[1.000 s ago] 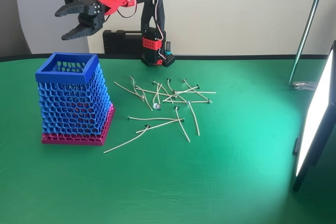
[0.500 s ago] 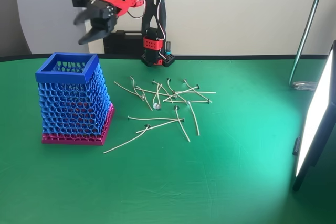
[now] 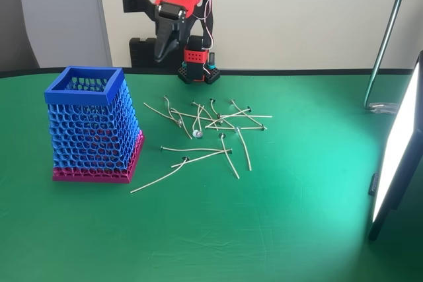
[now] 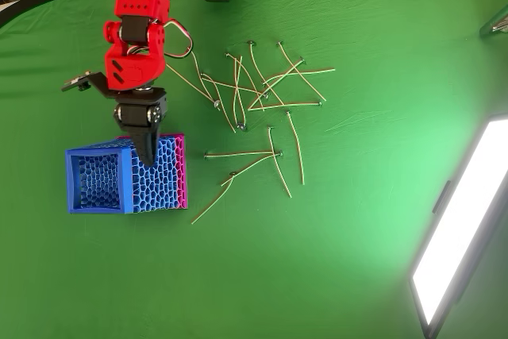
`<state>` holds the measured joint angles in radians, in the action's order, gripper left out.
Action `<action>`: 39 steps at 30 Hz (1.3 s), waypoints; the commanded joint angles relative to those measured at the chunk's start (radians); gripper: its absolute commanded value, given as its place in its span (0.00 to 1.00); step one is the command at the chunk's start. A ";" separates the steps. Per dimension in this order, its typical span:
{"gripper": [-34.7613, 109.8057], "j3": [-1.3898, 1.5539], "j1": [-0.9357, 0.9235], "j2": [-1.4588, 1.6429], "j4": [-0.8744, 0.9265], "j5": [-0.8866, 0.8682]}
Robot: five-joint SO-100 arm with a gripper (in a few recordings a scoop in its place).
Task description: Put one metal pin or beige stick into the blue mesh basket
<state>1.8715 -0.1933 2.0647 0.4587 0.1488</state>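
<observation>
Claw (image 3: 163, 49) raised, jaws together and empty, above the worktop (image 3: 277, 229); for a clean pick, descend on the beige stick (image 4: 213, 200) at the pile's 7 o'clock edge, near the blue mesh basket (image 3: 84, 78).

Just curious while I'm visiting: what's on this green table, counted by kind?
Sticks: about 15 (they overlap, so the count is not exact)
Basket: 1
Robot arm: 1
Light panel: 1
Total: about 18
</observation>
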 commanded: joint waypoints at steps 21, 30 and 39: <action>0.24 0.842 0.204 0.828 0.086 -0.048; 0.24 1.035 0.216 1.167 0.318 -0.069; 0.24 1.057 0.209 1.259 0.357 -0.043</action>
<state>2.9115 0.0230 3.3134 0.8376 0.0920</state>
